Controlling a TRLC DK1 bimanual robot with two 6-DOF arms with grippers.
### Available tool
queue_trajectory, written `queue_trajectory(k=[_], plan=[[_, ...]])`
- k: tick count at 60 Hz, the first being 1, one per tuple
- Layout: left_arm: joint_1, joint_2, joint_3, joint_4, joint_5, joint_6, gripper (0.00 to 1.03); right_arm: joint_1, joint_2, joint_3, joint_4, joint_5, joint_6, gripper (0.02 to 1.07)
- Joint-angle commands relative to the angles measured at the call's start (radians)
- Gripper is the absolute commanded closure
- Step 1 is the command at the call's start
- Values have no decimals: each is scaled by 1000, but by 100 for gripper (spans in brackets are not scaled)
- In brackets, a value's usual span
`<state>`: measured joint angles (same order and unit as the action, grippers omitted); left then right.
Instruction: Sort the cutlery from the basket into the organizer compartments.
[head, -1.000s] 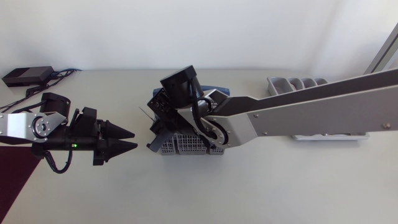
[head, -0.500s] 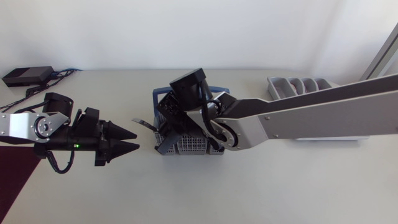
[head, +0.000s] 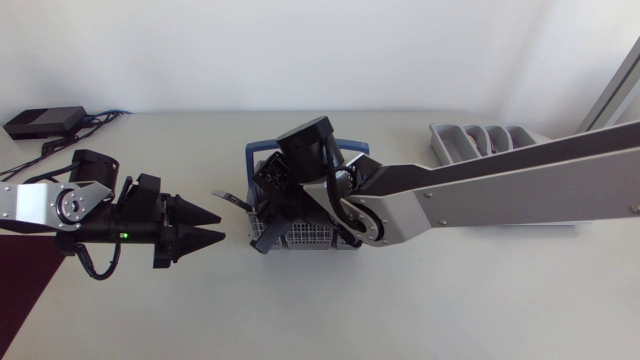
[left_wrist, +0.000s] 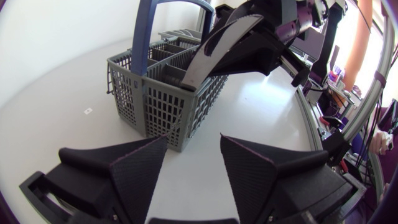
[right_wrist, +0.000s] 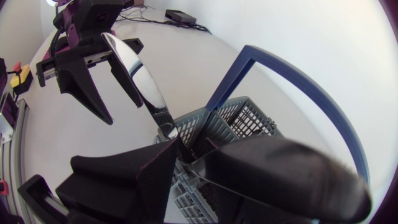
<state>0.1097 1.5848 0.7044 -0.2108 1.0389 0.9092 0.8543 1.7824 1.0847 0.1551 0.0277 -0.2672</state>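
One piece of cutlery (right_wrist: 140, 81), shiny and blade-like, is clamped at its handle end between the fingers of the right gripper (right_wrist: 189, 146). It slants out over the end of the one grey basket (head: 300, 238), which stands mid-bench (head: 400, 310). The left gripper (left_wrist: 193, 140) hovers just beside that basket, fingers apart. One organizer (head: 470, 135) lies well apart, partly under the right arm.

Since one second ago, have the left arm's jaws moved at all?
No. The left arm's jaws sit where they were, at the same offset from the black power adapter on the table.
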Motion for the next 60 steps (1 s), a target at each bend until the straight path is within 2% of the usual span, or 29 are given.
queue_trajectory(k=[1,37,60], plan=[[-5,17,-25,2,4,-12,43,9,45,0,6,-8,-20,78],[7,23,-28,10,4,-10,43,23,133,173,-26,-9,-43,79],[5,41,-28,16,4,-4,43,11,121,64,-9,-29,-41,89]])
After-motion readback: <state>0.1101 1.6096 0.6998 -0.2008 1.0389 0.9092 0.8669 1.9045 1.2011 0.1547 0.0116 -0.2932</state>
